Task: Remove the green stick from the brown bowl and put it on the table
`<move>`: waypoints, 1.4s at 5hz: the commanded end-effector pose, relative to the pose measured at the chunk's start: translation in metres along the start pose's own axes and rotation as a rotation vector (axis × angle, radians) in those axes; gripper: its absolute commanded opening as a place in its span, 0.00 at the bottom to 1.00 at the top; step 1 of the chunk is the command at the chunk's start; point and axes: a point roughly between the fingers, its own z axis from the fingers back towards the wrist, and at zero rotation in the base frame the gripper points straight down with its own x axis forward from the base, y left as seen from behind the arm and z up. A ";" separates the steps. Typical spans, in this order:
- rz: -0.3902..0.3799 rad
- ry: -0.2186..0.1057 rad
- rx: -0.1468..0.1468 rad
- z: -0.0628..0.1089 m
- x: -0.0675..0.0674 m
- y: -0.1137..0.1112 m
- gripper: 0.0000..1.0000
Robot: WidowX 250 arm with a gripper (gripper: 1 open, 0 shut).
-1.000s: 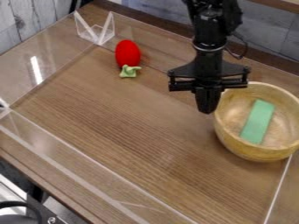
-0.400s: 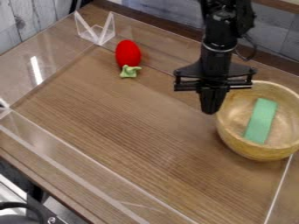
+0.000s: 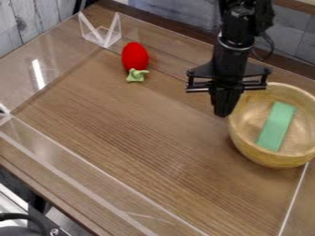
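Table: the table (image 3: pixel 135 129) was a brown wood-grain top with fine streaks running along it, edged by low clear acrylic walls that caught pale glare.
Bowl: the brown bowl (image 3: pixel 250 144) was round and tan, wood-like, with a thick rim and a paler inside; it sat at about 3 o'clock on the table, close to the right-hand wall.
Stick: the green stick (image 3: pixel 275 126) was a small flat light-green bar with squared-off ends, shorter than the bowl's width. It lay inside the bowl, across the middle of it, its long axis running from about 1 o'clock to 7 o'clock.
Hand: the hand (image 3: pixel 223 109) was black, slim and pointed straight down from a dark arm, with a short crossbar above its tip. Its fingers were drawn together into one narrow point, closed on nothing.
Stick relative to hand: the stick lay at about 4 o'clock from the hand's tip, near but apart. The tip stood at the bowl's left rim, at about 10 o'clock of the bowl; whether it touched the rim could not be told.
Strawberry: a red strawberry toy (image 3: pixel 134 57) with green leaves lay at about 11 o'clock on the table, well apart from the bowl.
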 end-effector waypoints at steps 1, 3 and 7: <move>-0.111 -0.010 -0.052 0.005 -0.024 -0.017 0.00; -0.116 0.026 -0.062 0.002 -0.008 0.008 1.00; -0.093 0.072 -0.041 0.018 -0.001 0.015 1.00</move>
